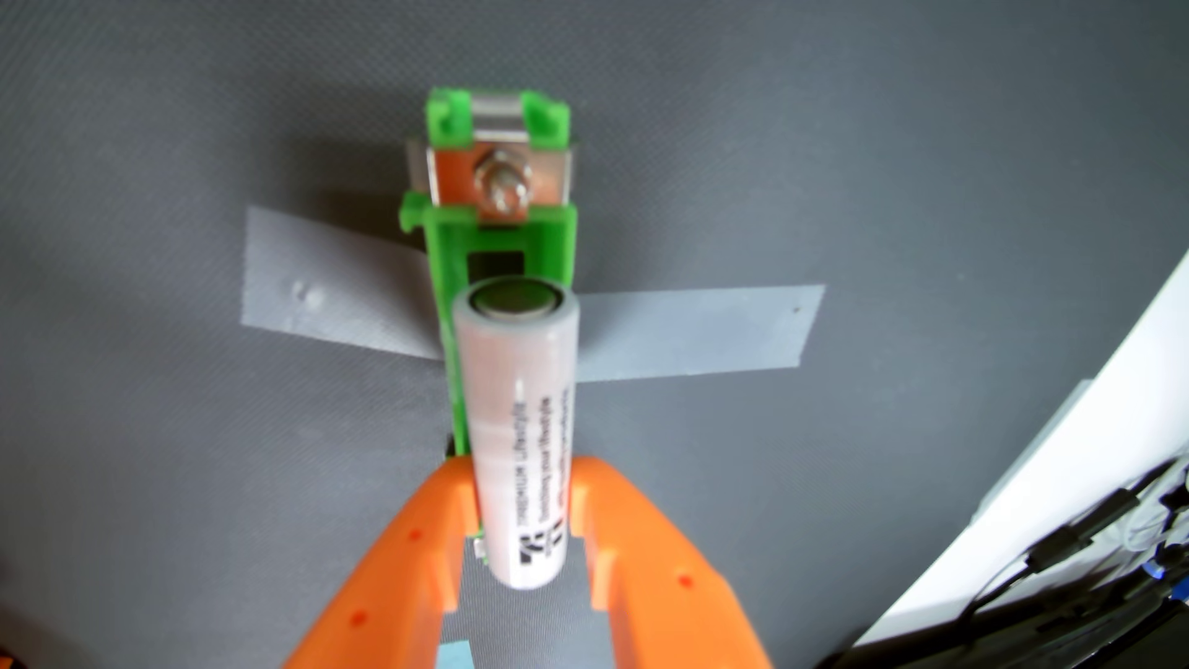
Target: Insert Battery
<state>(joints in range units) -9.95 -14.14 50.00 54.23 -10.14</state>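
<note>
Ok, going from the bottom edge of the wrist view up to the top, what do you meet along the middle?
Orange gripper → white battery held between its fingers → green battery holder → metal contact plate with a bolt → grey mat. Grey tape strips cross beneath the holder on either side.

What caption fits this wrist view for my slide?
Orange hand grips a white battery lengthwise over the taped-down green holder on a gray mat.

I see a white battery [522, 437] with black lettering, clamped by orange jaws, above a bright green holder [498, 257] with silvery metal contacts; pale grey tape [695, 334] flanks the holder on the dark grey woven-textured surface [193, 482].
</note>
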